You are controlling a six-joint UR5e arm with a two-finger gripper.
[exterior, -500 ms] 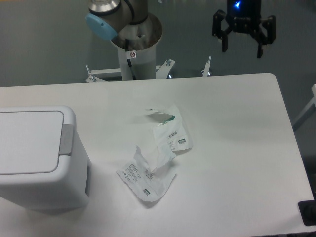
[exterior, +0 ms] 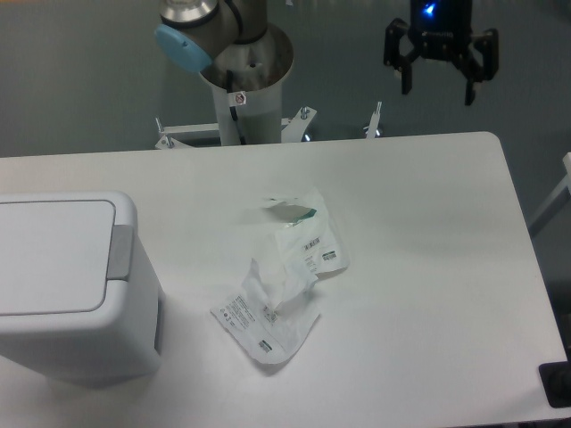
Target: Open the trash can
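Note:
The trash can (exterior: 76, 285) is a large white boxy bin at the table's left front, with its flat lid down and a grey push strip (exterior: 119, 252) along the lid's right edge. My gripper (exterior: 437, 87) hangs high above the table's far right edge, black, with its fingers spread open and nothing between them. It is far from the trash can, across the whole table.
Two crumpled white plastic wrappers with printed labels lie mid-table: one (exterior: 308, 236) farther back, one (exterior: 266, 316) nearer the front. The arm's base column (exterior: 245, 89) stands behind the table's far edge. A dark object (exterior: 558, 385) sits at the front right corner.

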